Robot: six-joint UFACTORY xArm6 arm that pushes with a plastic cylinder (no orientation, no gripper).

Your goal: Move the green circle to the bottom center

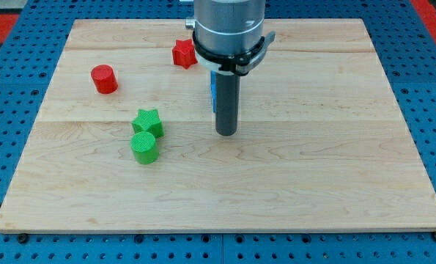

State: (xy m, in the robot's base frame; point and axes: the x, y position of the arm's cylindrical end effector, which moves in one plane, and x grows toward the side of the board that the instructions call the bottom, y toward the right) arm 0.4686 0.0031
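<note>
On the board [335,169] lie two green blocks, two red, one blue [212,88]. Green circle [144,147] sits well to the view's left of my tip [226,133], untouched. Tip is bare, gripping nothing.

Robotics lab bench: wooden board [276,183] on blue perforated mounting plate [12,110], red matting [5,18] at the view's top corners.

The counter [313,169] is pale wood with faint grain, set on a blue pegboard [12,110] dotted with holes. The green circle [145,147] and green star [147,121] are bright green; the red cylinder [104,78] and red star [183,53] vivid red. A blue block [212,88] peeks behind the dark rod [226,103].
</note>
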